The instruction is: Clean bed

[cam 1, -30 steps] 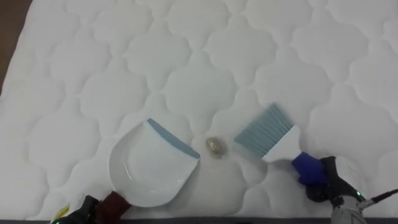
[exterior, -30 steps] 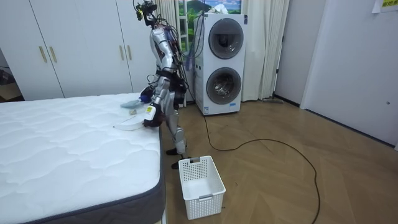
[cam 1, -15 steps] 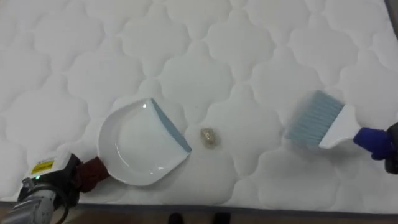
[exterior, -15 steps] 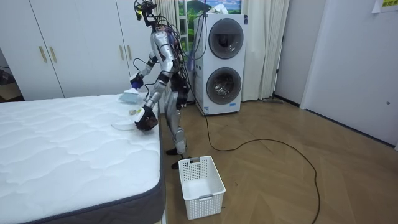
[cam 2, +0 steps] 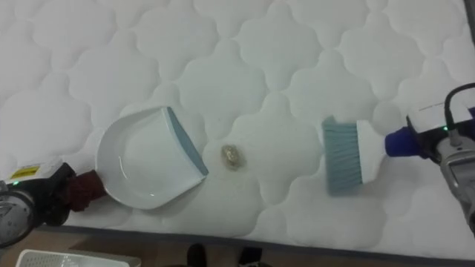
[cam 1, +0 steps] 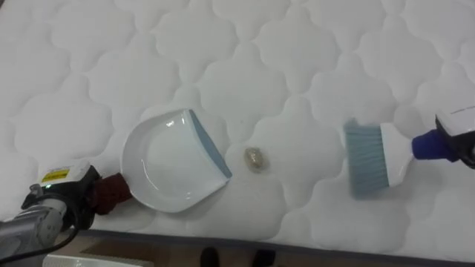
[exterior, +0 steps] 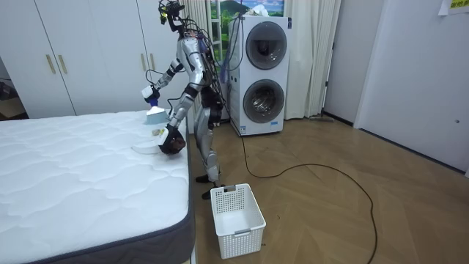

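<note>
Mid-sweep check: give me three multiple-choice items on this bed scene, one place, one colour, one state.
1. Where is the scrap of debris? A in the dustpan; B on the mattress between dustpan and hand brush; C under the bristles.
2. The brush's bristles are: A light blue; B red; C black.
3. The dustpan is: A full; B empty, held by the left hand; C upside down.
Answers: 1 B, it lies apart from both; 2 A, blue bristles on a white head; 3 B, its white bowl is bare, its handle gripped.
</note>
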Available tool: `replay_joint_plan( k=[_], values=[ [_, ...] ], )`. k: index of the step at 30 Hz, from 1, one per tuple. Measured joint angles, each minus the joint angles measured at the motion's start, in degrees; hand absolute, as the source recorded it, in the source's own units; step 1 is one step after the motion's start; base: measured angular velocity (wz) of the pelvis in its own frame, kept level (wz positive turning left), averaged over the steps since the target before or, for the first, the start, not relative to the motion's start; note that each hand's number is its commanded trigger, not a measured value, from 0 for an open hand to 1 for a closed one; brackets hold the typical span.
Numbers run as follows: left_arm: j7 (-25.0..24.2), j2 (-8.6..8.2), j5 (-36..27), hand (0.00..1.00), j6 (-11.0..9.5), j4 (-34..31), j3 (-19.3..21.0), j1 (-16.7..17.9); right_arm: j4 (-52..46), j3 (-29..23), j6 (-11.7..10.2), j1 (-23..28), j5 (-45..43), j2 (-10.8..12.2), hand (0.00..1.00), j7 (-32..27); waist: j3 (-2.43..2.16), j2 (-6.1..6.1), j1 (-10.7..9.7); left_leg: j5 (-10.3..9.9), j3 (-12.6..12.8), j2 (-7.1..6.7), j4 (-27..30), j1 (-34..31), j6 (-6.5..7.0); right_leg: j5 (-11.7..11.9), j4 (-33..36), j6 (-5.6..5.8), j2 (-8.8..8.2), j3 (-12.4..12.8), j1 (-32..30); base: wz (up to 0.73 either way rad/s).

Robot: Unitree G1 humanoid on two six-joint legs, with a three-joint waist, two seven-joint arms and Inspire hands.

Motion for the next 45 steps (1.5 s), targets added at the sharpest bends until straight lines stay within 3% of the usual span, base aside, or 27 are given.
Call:
replay_joint_plan(
  k=[8,18,23,27,34,36,37,39,41,43,45],
  values=[
    [-0.80,0.00,-0.03,1.00,-1.18,0.28,0.04,-0.69,-1.11,3.51,0.39,-1.34,-3.88,-1.18,1.00,1.17,0.14,-0.19,1.15,-0.01,0.10,0.09,-0.06,0.06,-0.02,0.05,0.03,-0.02,0.11,0.05,0.04,0.00],
    [-0.68,-0.07,-0.72,1.00,-2.14,0.01,-0.15,-1.28,-0.39,6.14,3.04,-1.02,-3.98,-1.27,1.00,-0.52,0.92,0.80,1.83,-1.09,-0.60,0.64,1.69,-1.16,-0.02,0.26,-0.11,-0.09,0.25,-1.49,0.08,0.01],
    [-0.80,-0.11,-0.71,1.00,-1.96,0.03,-0.45,-1.15,-0.29,6.14,3.88,-0.19,-4.01,-1.04,1.00,-3.87,0.92,1.02,1.43,-1.13,-0.82,0.72,1.71,-1.30,-0.10,0.26,-0.24,-0.09,0.39,-1.65,0.17,0.00],
    [-0.64,-0.55,-0.65,1.00,-0.87,0.03,-0.51,-0.72,-0.36,5.43,6.61,0.74,-2.39,1.50,1.00,-4.54,0.86,1.17,1.21,-1.31,-0.95,1.07,1.87,-1.22,-0.38,0.58,-1.20,-0.22,1.06,-1.55,0.73,-0.01],
    [-0.43,-1.23,-0.72,1.00,0.83,-0.99,-0.67,1.09,-7.01,3.99,7.44,1.56,0.14,1.88,1.00,-4.88,0.56,2.23,-0.08,-1.37,-1.05,1.21,2.32,-0.89,-0.51,0.67,-1.07,-0.34,1.31,-1.01,1.01,-0.04],
    [-0.73,-1.90,-0.69,1.00,1.26,-1.11,-0.71,1.51,-12.38,0.95,7.00,2.66,3.54,4.19,1.00,-5.88,0.06,3.21,-1.08,-1.37,-1.19,1.23,2.31,-0.69,-0.51,0.71,-1.08,-0.38,1.31,-1.15,1.28,0.04],
    [-0.82,-2.25,-0.69,1.00,1.32,-1.11,-0.71,1.53,-13.54,0.80,6.92,3.14,3.77,5.25,1.00,-5.94,-0.10,3.46,-1.17,-1.37,-1.19,1.20,2.23,-0.54,-0.51,0.71,-1.06,-0.38,1.31,-1.07,1.34,0.00],
    [-0.96,-3.32,-0.65,1.00,1.36,-1.17,-1.17,2.21,-18.23,0.89,6.00,6.27,4.03,9.02,1.00,-5.65,-0.89,4.79,-0.93,-1.30,-1.16,0.96,1.46,0.08,-0.55,0.70,-1.00,-0.37,1.15,-0.96,1.52,-0.02],
    [-1.37,-3.30,-0.76,1.00,1.39,-2.54,-1.73,3.03,-20.59,1.37,4.78,8.76,4.22,11.04,1.00,-5.29,-1.25,5.46,-0.75,-1.24,-1.16,0.90,1.36,0.26,-0.57,0.70,-1.06,-0.37,1.13,-0.95,1.59,0.00],
    [-1.83,-3.29,-1.01,1.00,1.40,-3.29,-2.30,3.58,-21.52,2.72,3.70,10.12,4.35,13.24,1.00,-4.66,-1.22,5.70,-0.50,-1.21,-1.17,0.92,1.32,0.71,-0.61,0.69,-1.08,-0.37,1.15,-0.92,2.04,0.00],
    [-1.96,-3.30,-1.24,1.00,1.40,-3.30,-2.57,3.63,-22.70,3.36,2.69,10.23,5.25,13.29,1.00,-4.31,-1.21,5.70,-0.53,-1.21,-1.17,0.90,1.32,0.64,-0.60,0.68,-1.19,-0.36,1.10,-0.96,2.05,0.00]
  ],
)
